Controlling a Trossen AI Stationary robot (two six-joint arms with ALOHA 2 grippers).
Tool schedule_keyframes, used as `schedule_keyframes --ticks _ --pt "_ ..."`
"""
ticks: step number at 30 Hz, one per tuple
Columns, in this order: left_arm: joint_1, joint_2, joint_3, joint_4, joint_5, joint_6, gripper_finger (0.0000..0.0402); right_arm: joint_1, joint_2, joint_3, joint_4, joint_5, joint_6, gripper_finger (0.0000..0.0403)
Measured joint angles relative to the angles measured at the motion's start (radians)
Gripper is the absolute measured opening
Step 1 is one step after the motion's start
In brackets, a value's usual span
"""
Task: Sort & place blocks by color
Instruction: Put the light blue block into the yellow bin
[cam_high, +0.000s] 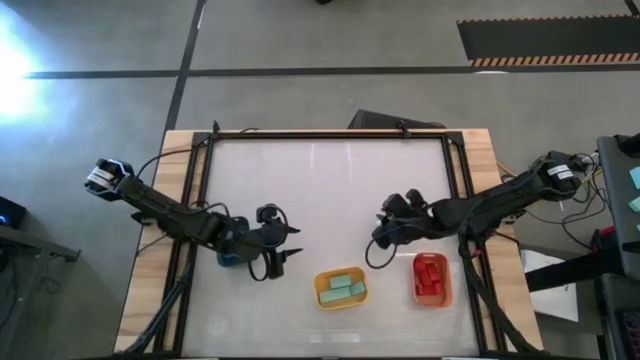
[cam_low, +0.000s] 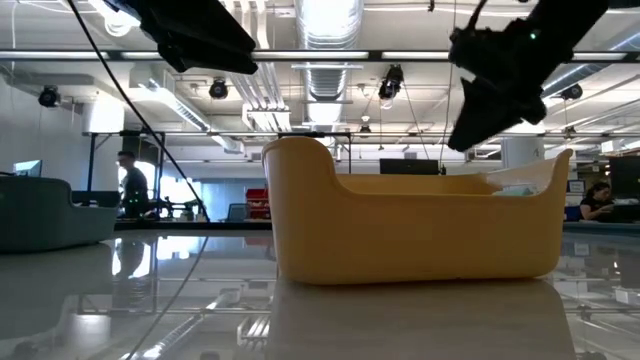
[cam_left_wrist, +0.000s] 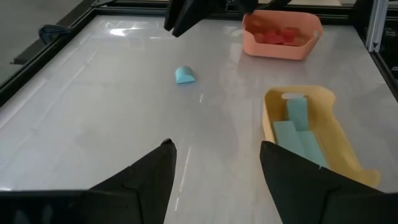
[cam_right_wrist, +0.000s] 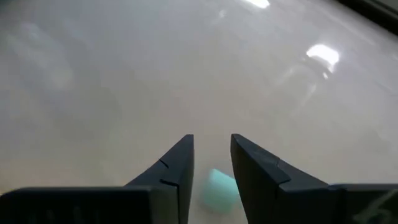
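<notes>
- From overhead, the right gripper hides the loose mint block; the grey-blue bin is mostly covered by the left arm.
- The right gripper's fingers stand narrowly apart, with the mint block below and between them, ungrasped.
- The left gripper waits open, left of the yellow bin.
- Mint bars lie in the smooth plastic yellow bin; red blocks fill the orange bin on the glossy white table.

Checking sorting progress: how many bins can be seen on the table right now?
2. The yellow bin sits near the table's front edge holding mint blocks; the orange bin is to its right holding red blocks. Another may be hidden under the left arm.
</notes>
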Motion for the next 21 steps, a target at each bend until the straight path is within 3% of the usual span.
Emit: schedule_keyframes --ticks 7,13,21 --pt "0.003 0.000 0.000 0.000 -0.024 0.000 0.0217 -0.013 0.024 -0.010 -0.066 -0.020 0.102 0.0151" --pt "0.004 0.000 -0.001 0.001 -0.051 0.000 0.0217 -0.024 0.143 -0.010 -0.055 -0.039 0.140 0.0209" --pt "0.004 0.000 -0.002 0.001 -0.053 0.000 0.0217 -0.081 0.295 -0.011 -0.052 -0.157 0.155 0.0248"
